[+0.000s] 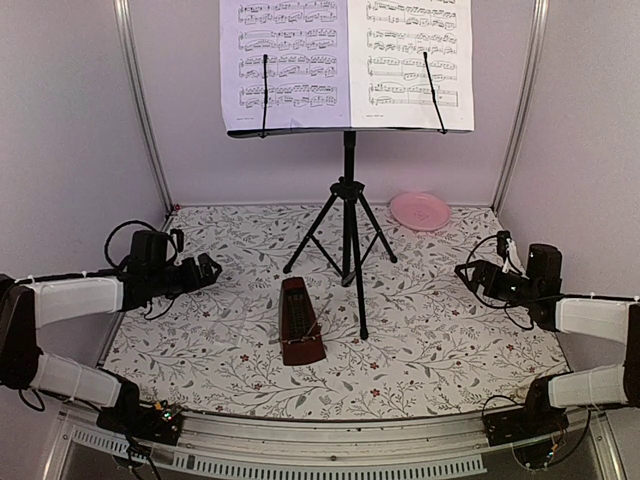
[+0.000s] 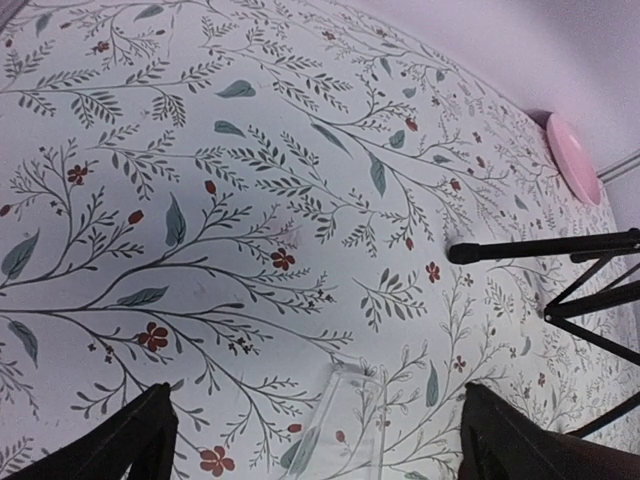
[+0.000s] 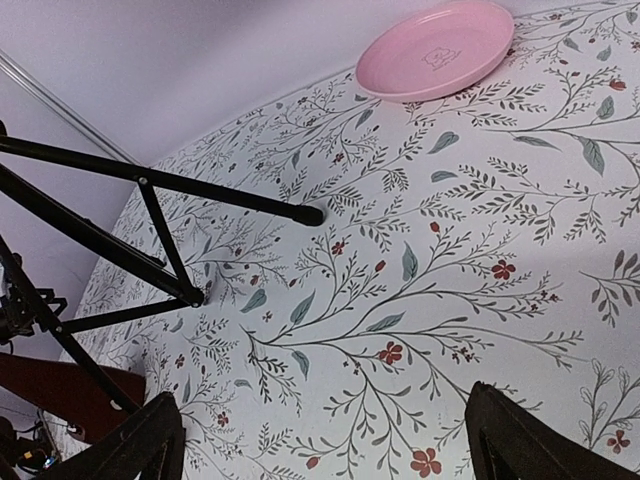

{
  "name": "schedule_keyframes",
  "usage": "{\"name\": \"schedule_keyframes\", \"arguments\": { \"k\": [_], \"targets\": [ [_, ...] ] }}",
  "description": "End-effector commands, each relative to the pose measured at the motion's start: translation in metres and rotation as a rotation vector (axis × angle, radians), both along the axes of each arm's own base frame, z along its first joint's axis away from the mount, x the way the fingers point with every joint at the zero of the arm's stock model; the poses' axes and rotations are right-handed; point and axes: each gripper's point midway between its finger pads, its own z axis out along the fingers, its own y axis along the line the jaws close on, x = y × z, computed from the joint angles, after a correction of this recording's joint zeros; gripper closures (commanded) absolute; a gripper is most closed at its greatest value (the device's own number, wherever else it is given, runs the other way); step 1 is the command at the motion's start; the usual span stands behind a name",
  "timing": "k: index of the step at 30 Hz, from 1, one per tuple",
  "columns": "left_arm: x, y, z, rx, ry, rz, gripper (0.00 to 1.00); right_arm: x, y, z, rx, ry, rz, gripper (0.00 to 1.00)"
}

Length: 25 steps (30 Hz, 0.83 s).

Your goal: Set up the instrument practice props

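Here, the black music stand is standing on its tripod legs toward the back middle of the leaf-and-flower-patterned worktop. It is carrying two white sheet-music pages side by side on its desk, and a thin black retaining wire is crossing each page. The dark red-brown metronome is sitting upright in front of the stand, just left of the nearest tripod foot. A pink plate is lying flat at the back right, close to the wall and apart from the stand.

The left arm is reaching in from the left edge. The left jaws are gaping wide over a clear, see-through object on the patterned surface and grasping nothing. The right arm is mirroring it at the right edge, and the right jaws are likewise spread wide and carrying nothing. Both are hanging well apart from the stand and metronome.
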Motion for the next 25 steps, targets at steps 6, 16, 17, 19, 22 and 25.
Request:
{"name": "schedule_keyframes", "arguments": {
  "k": [6, 16, 17, 19, 22, 25],
  "targets": [
    [-0.003, -0.002, 0.016, -0.017, -0.1, -0.041, 0.01, -0.007, 0.004, 0.018, 0.012, -0.103, 0.031, 0.01],
    [-0.005, 0.004, 0.016, 0.005, -0.098, -0.018, 0.01, -0.009, 0.005, 0.02, 0.012, -0.112, 0.04, 0.01],
    [-0.004, 0.005, 0.017, 0.007, -0.1, -0.013, 0.01, -0.008, 0.005, 0.02, 0.012, -0.112, 0.039, 0.01],
    [-0.004, 0.007, 0.018, 0.01, -0.102, -0.002, 0.01, -0.008, 0.005, 0.021, 0.012, -0.113, 0.04, 0.01],
    [-0.001, 0.007, 0.015, 0.005, -0.075, 0.014, 0.01, -0.007, 0.006, 0.021, 0.013, -0.115, 0.043, 0.01],
    [0.001, 0.006, 0.017, 0.01, -0.069, 0.009, 0.01, -0.007, 0.006, 0.023, 0.015, -0.119, 0.044, 0.01]
  ]
}}
